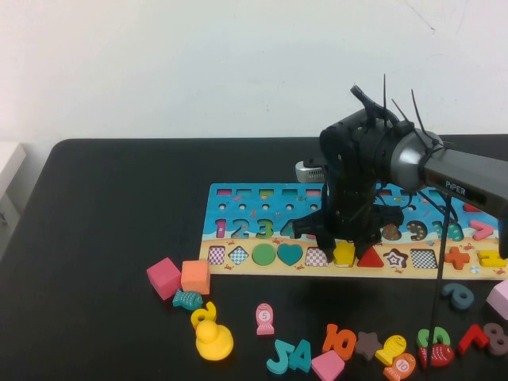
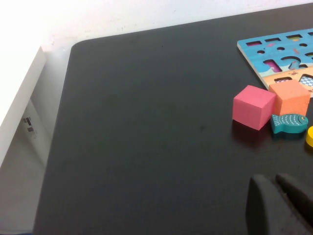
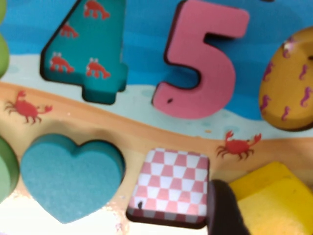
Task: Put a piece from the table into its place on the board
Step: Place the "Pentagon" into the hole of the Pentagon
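My right end effector [image 1: 343, 242] hangs low over the board [image 1: 238, 208], its fingers spread around the yellow pentagon piece [image 1: 344, 253], which lies tilted over its slot in the shape row between a checkered square cut-out [image 1: 317, 256] and the red triangle [image 1: 370, 257]. I judge the placing nearly done; next I should press the piece into its slot. My left end effector [image 2: 279, 205] rests over the counter [image 2: 146, 147]; its state I cannot tell.

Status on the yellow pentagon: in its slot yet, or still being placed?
Still being placed: the yellow pentagon lies tilted over its slot in the board's shape row, between the checkered square cut-out and the red triangle. In hand: right pincer hangs directly over it, fingers open, one fingertip beside the piece. Left: press the piece into its slot, then retreat. Left pincer is parked over bare table.
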